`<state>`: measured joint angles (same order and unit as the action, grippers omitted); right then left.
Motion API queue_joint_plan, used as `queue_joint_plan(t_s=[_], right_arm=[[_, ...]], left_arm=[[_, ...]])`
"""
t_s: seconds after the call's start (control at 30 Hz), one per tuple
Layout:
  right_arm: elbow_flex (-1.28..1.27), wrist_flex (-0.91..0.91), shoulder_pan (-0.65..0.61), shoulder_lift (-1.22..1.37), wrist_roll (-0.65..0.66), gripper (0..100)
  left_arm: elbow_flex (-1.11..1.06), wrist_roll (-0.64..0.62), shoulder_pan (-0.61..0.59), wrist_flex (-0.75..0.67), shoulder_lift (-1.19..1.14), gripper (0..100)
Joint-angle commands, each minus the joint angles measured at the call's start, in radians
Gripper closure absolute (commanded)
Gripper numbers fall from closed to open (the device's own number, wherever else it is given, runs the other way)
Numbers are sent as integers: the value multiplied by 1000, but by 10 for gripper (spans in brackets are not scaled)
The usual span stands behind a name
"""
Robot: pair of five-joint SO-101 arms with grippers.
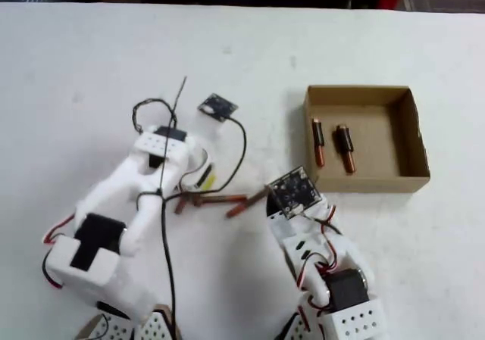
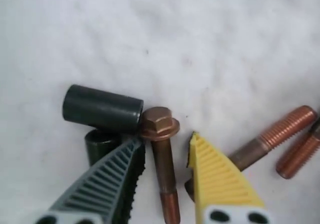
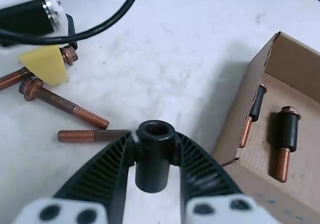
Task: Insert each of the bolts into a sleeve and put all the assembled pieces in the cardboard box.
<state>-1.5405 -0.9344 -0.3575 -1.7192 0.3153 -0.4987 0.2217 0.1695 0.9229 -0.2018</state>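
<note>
Black sleeve (image 3: 154, 166) clamped in right end effector (image 3: 154, 140), copper bolts (image 3: 62, 104) nearby

The left gripper (image 2: 166, 138), fingers spread, straddles a bolt (image 2: 160, 124) beside two sleeves (image 2: 102, 107).

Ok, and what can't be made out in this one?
Left wrist view: the second sleeve is mostly behind the grey finger of the left end effector; the bolt is cut off by the edge.
High view: the loose bolts are too small and blurred to count, some under the left arm.
Right wrist view: the cardboard box is cut off by the edge.
</note>
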Motion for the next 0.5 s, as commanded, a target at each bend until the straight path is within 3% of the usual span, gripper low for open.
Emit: queue_joint_plan(t_s=[0.0, 0.23, 0.47], right_arm=[[12, 25, 5, -12, -6, 981], [12, 25, 5, -12, -6, 981], [12, 25, 5, -12, -6, 981]], left_arm=[[44, -5, -45, -11, -36, 839], [48, -6, -39, -17, -36, 961], [66, -6, -39, -11, -36, 980]])
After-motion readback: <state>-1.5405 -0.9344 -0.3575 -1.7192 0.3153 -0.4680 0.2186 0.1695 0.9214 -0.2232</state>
